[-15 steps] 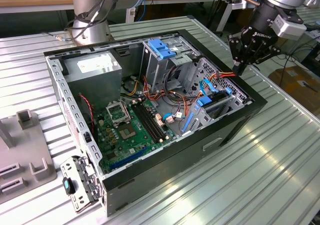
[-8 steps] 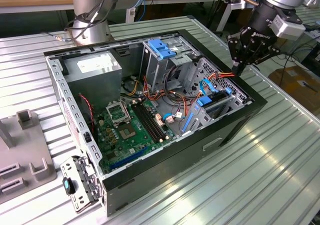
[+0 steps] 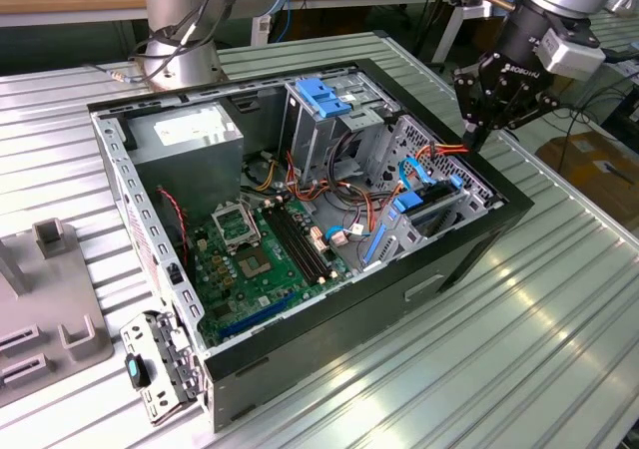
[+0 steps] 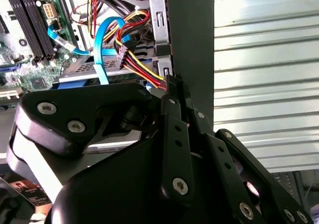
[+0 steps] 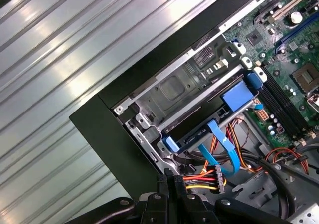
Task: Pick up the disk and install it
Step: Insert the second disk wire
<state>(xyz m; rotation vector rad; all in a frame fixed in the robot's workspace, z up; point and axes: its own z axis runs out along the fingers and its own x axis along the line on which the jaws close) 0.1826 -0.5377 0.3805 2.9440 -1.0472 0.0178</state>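
1. Open PC case point(image 3: 300, 299) lies on its side on the ribbed metal worktop point(image 3: 519, 349), interior facing up.
2. Arm comes in from about 1 o'clock in the exterior view; the hand point(image 3: 477, 138) hangs over the case's front-end wall, at the case's 3 o'clock edge.
3. Hand state: fingers point(image 4: 172, 114) are pressed together in the second wrist view, almost no gap between them. Clenched, holding the red, yellow and black wires.
4. Fingertips sit right at a bundle of red, yellow and black wires point(image 4: 142, 67) by the case wall; in the first wrist view the same wires point(image 5: 199, 180) end in a white plug just beside the tips.
5. Disk point(image 5: 199, 119): already inside the case, seated in the bay against the front wall. In the first wrist view it shows as a grey metal plate with blue rails at both ends and a blue tab point(image 5: 237, 94) on one side.
6. In the exterior view the disk point(image 3: 434, 210) sits at about 7 o'clock from the hand, near it but apart.
7. A flat blue ribbon cable point(image 5: 222, 152) loops off the disk's edge; in the second wrist view the same cable point(image 4: 102, 45) arches above the disk point(image 4: 84, 72).
8. Elsewhere in the case: green motherboard point(image 3: 260, 259) at centre, grey power supply point(image 3: 190, 140) at 10 o'clock, grey drive cage with a blue latch point(image 3: 324, 95) at 12 o'clock.
9. A grey fixture point(image 3: 45, 299) stands on the worktop at 9 o'clock of the case.
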